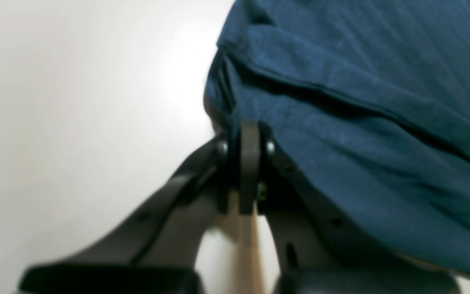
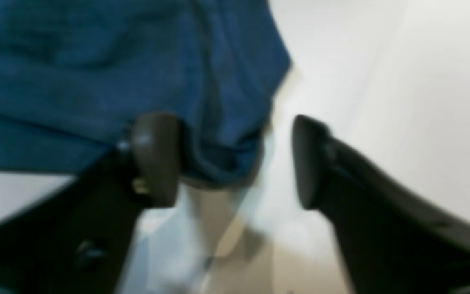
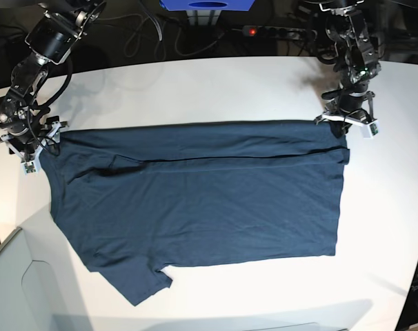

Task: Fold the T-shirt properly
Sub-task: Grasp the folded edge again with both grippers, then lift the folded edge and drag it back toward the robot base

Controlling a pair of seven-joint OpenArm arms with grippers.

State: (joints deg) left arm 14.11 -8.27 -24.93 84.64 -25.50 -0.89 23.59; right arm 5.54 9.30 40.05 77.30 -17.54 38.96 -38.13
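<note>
- The T-shirt (image 3: 202, 207) lies spread out on the white desk (image 3: 195, 83). Its far long edge is already folded over toward the middle, and one sleeve sticks out at the near left corner.
- It looks soft, thin and floppy. It is probably light, and it will sag and wrinkle if only one corner goes up.
- The left fingers (image 1: 249, 163) are pressed close together on the edge of the cloth, at the far right corner in the base view. They hold the T-shirt.
- The right fingers (image 2: 235, 159) are wide apart at the far left corner. One finger touches the cloth and the other stands clear of it. The cloth edge sits between them, but they do not pinch it.
- The picture there is blurry, so I cannot tell how deep the cloth sits.
- Good places to take hold are the two far corners, right on the thick folded edge.
- Both corners should probably go up together, so the cloth stays flat and does not slip or bunch.
</note>
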